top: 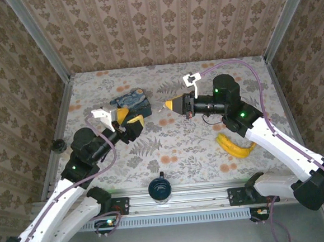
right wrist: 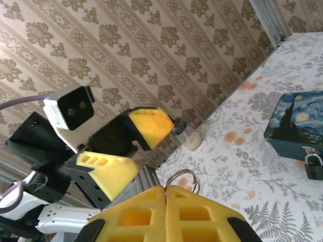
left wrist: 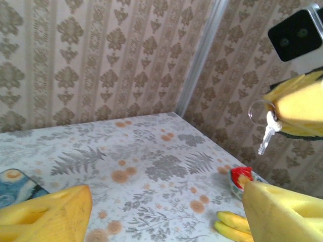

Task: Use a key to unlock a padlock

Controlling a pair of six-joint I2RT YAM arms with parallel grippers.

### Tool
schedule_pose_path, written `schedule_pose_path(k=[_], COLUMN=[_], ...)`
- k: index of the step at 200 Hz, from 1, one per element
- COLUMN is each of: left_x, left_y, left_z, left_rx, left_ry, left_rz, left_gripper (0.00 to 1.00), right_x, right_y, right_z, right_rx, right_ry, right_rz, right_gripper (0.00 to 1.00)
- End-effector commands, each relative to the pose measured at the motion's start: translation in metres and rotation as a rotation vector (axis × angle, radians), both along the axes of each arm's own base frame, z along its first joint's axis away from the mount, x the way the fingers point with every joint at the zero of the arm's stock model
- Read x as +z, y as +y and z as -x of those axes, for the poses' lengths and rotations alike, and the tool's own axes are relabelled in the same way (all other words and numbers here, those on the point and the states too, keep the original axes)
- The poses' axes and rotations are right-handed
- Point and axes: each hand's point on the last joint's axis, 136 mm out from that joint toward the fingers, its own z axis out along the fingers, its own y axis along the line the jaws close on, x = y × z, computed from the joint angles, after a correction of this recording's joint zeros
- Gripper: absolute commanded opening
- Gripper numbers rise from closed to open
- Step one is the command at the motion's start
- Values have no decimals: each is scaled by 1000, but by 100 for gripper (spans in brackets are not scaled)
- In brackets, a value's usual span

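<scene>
- Padlock [right wrist: 314,167]: small, dark body with a pale shackle. It hangs on the front face of the blue box [right wrist: 297,122], low down by the table surface (seen in the right wrist view; too small to pick out from above).
- Blue box: swirling night-sky print, standing on the far-left part of the table [top: 181,147], just beyond the left gripper.
- Key [left wrist: 266,137]: pale metal, blade pointing down and dangling free in the air, well apart from the padlock.
- Key ring [right wrist: 182,178]: a wire loop poking out above the seam between the right gripper's pads.
- Right gripper [top: 170,104]: yellow foam pads pressed together and clamped on the key at its ring end. It is held above the middle of the table, pointing left towards the box.
- Left gripper [top: 129,118]: jaws spread wide with nothing between them (the table and walls show through the gap). It is raised just in front of the blue box and faces the right gripper.
- Table: floral and fern-print covering, patterned walls on three sides.
- Banana [top: 235,147]: yellow, lying on the right side of the table, below the right arm.
- Mug [top: 159,188]: dark blue, at the near edge between the two arm bases.
</scene>
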Motion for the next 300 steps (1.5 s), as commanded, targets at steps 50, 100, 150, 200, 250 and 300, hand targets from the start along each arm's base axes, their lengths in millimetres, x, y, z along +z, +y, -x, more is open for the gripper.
schedule_pose_path(k=[50,100,150,200,250,300], left_x=[20,17,11,30,35,28], left_y=[-18,-39,-71,-74,-73,-76], left_z=[20,38,18,9,6,3], left_rx=[-155,-3,121,249,267,249], left_ry=[-265,-969,-1222,-1282,-1272,-1267], left_rz=[25,-317,-483,-431,-421,-472], left_gripper=[59,43,37,41,42,39], right_x=[14,-2,-1,-9,-12,-10], right_y=[3,-10,-10,-11,-7,-5], right_z=[4,-18,-17,-19,-21,-21], right_rx=[32,-161,-203,-223,-216,-209], right_ry=[15,294,420,447,451,454], right_rz=[-52,12,-30,-15,-14,-21], right_gripper=[0,0,0,0,0,0])
